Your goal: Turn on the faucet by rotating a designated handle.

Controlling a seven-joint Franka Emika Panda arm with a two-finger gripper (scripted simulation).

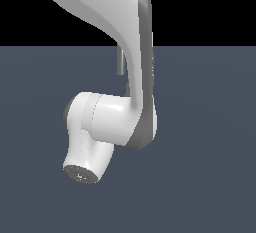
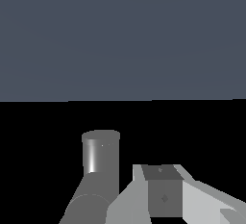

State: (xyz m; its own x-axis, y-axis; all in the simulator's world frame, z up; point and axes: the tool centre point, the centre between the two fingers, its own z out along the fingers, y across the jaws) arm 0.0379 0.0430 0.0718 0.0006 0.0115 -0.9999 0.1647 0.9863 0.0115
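Note:
In the exterior view my bulky white-and-grey arm fills the middle and hides most of the faucet. Only a slim grey vertical tube of the faucet peeks out beside the arm on the exterior view's left. The wrist view shows a grey metallic cylinder of the faucet standing upright, joined to a thicker rounded tube lower down. Parts of my gripper sit right beside that cylinder, close to it. Whether they touch it or how the jaws stand does not show. I cannot make out the handle in either view.
A flat blue-grey floor spreads all around, with black background beyond its far edge. Nothing else stands in view.

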